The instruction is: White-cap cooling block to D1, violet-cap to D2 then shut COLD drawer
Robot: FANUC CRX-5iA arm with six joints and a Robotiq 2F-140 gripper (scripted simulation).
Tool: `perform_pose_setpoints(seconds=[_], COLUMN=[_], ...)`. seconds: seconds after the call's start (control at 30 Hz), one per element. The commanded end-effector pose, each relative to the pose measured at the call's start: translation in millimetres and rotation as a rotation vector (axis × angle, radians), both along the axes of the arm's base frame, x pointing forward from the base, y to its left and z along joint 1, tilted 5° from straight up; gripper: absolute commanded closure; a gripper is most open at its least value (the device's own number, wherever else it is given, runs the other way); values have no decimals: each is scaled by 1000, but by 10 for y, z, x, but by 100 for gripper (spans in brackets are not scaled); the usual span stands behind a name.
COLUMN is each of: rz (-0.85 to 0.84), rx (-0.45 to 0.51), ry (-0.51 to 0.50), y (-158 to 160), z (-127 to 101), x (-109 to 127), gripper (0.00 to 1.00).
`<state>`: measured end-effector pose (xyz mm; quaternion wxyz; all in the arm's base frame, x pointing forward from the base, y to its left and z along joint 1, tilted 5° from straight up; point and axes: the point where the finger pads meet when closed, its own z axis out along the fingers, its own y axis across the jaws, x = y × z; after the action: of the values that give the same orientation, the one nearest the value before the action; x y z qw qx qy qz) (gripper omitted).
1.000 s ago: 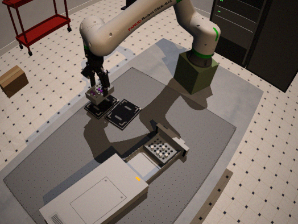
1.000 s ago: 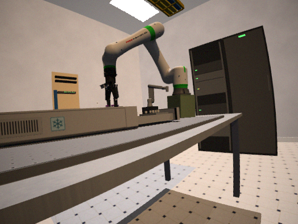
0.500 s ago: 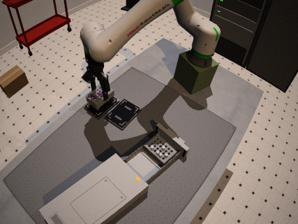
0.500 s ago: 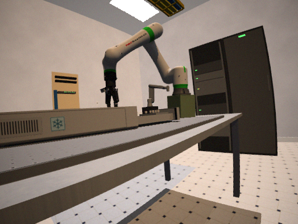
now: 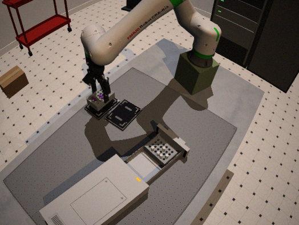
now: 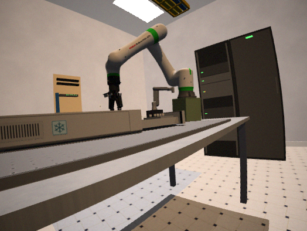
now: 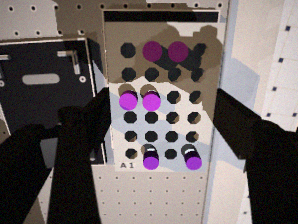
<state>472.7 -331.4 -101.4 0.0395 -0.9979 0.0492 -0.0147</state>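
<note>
Pinching the violet-capped block (image 5: 97, 105) (image 7: 162, 127), gripper (image 5: 100, 96) (image 6: 115, 108) (image 7: 161, 102) has a finger against each long side. Block sits between the jaws, over or on D2 (image 5: 99, 116), roughly lined up; can't tell if it is seated inside the locators. Six violet caps show in the wrist view: two in the far row, two mid, two in the row by the A1 mark. Drawer (image 5: 171, 137) (image 6: 183, 116) of COLD (image 5: 94, 197) (image 6: 96, 123) is open, white-capped block (image 5: 173, 152) in its outer part, near the front panel, with several white caps up. Lamp (image 5: 138, 179) lit orange. D1 (image 5: 120, 117) (image 7: 45, 110) has no block on it, between D2 and COLD. Green pedestal (image 5: 194, 75) (image 6: 187, 108) under the arm, well apart from the slots. Red cart (image 5: 43, 31) and carton (image 5: 12, 81) off on the floor, nothing seen blocking the jaws
</note>
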Motion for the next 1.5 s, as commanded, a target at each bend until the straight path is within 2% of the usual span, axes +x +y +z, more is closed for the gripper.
perform_pose_setpoints(seconds=[0.0,0.43,1.47], rz=[0,0,0], rx=[-2,-2,-2], ry=[-2,-2,-2], y=[-6,-3,-16], z=[-8,-53,115], x=[9,10,4], gripper=[90,90,90])
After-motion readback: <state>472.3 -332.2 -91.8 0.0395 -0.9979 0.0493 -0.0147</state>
